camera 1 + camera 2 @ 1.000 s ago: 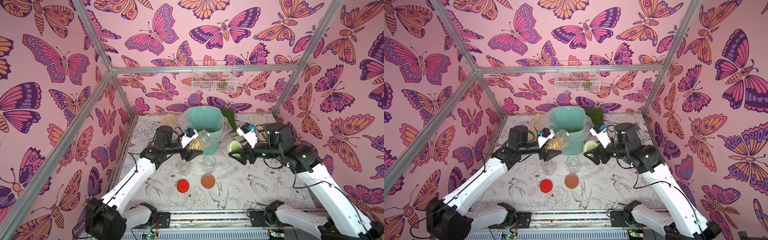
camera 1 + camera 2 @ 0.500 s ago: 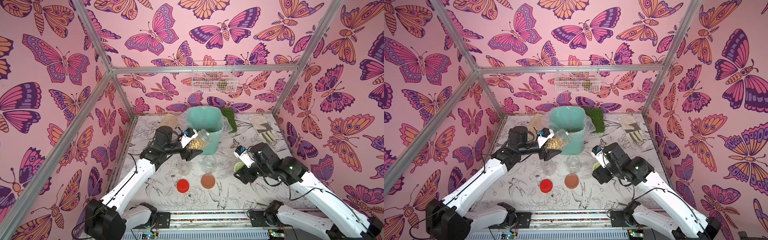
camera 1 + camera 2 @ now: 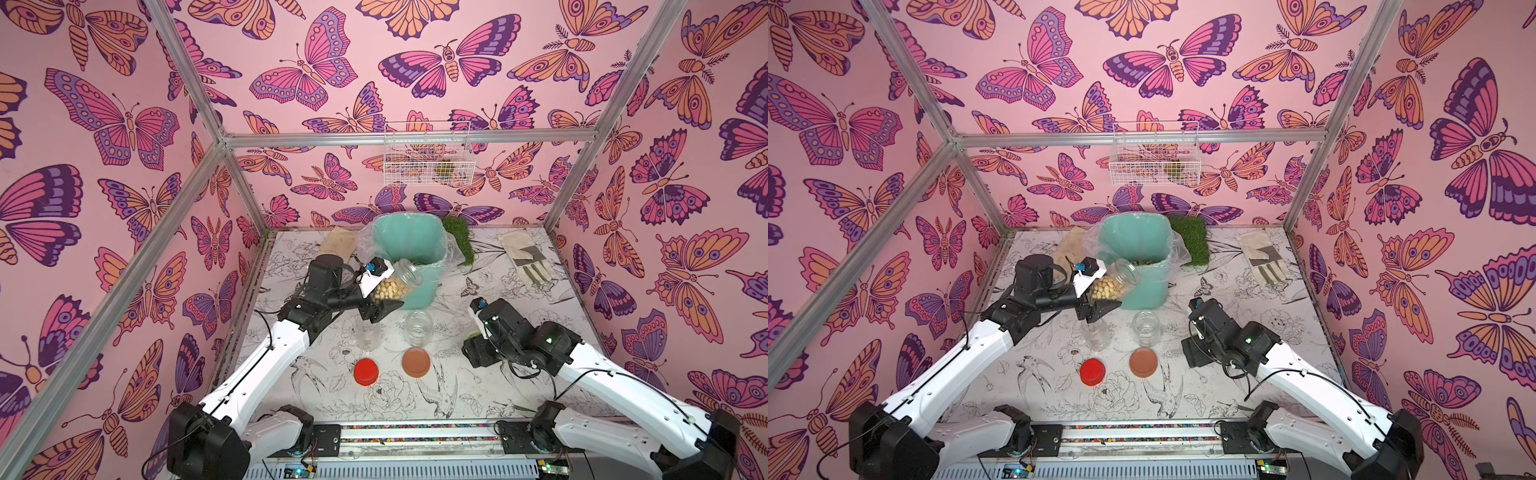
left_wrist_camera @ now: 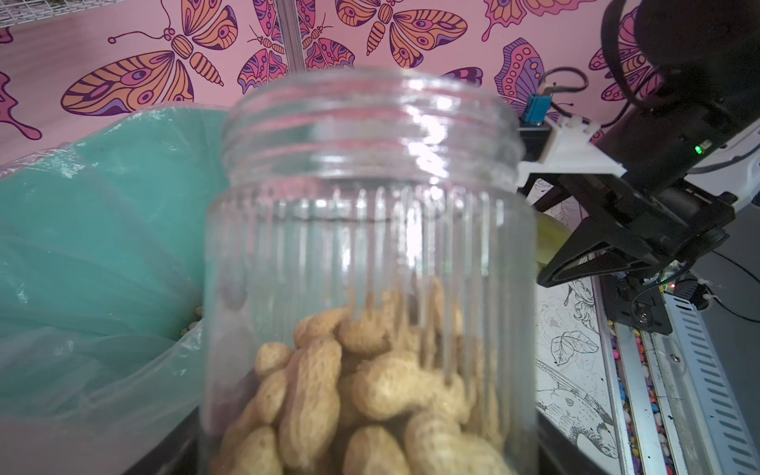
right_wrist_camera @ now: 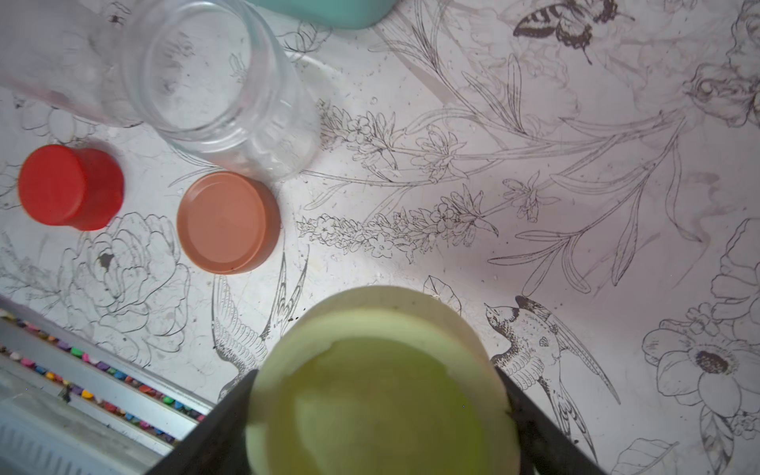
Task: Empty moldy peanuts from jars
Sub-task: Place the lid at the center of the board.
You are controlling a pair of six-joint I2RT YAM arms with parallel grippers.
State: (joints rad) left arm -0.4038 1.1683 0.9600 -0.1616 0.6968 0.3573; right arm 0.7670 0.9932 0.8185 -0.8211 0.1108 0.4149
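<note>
While the left gripper [image 3: 384, 294] is raised beside the teal plastic-lined bin [image 3: 426, 286], its fingers are clamped on a clear ribbed cylindrical jar [image 4: 370, 230]. This jar has no lid and is tilted, with its open mouth pointing toward the bin's rim. In both top views the mouth overlaps the bin's near rim and clear liner. Pale beige peanuts in the shell [image 4: 370, 390] are piled toward the jar's base. A few small olive nuggets [image 3: 1144, 262] lie inside the bin.

The right gripper [image 5: 382, 415] sits low over the white floral-print table [image 3: 415, 401]. Its fingers grasp a pale green round lid [image 5: 370, 329] by opposite edges.

Two empty clear jars [image 3: 417, 326] stand upright and uncapped on the table, between the two arms. Near them, toward the robot base, rest a red round lid [image 3: 366, 372] and a brown round lid [image 3: 416, 362], apart from each other.
</note>
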